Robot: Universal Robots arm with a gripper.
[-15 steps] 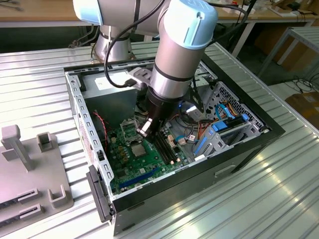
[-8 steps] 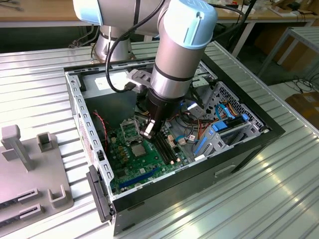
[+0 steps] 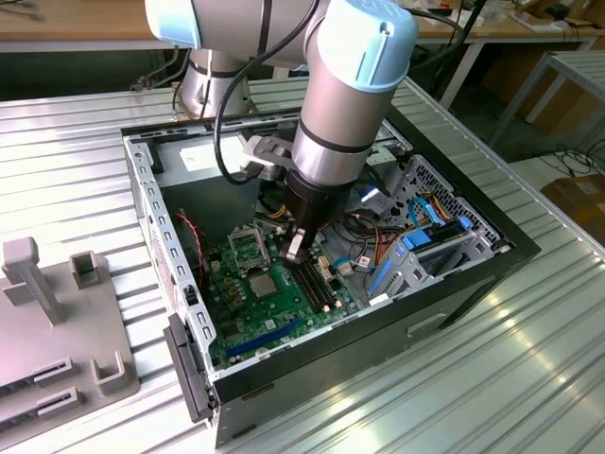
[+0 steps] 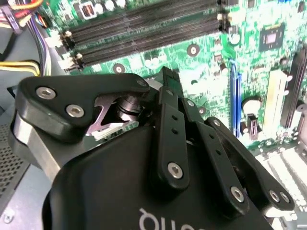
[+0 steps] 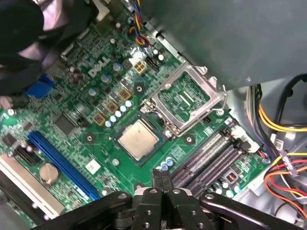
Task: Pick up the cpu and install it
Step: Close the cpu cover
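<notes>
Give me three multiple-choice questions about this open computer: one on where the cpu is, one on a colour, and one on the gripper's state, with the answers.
1. Where is the cpu?
A) seated in the socket
B) flat on the motherboard, beside the empty socket
C) in the gripper

2. What colour is the motherboard?
A) green
B) red
C) black

3. How are the gripper's fingers?
A) shut, with nothing between them
B) spread wide
C) clamped on the cpu

Answers:
1 A: the silvery-tan chip sits in the socket.
2 A: the board is green in both wrist views.
3 A: the fingertips meet in the first wrist view, apart from the chip.
</notes>
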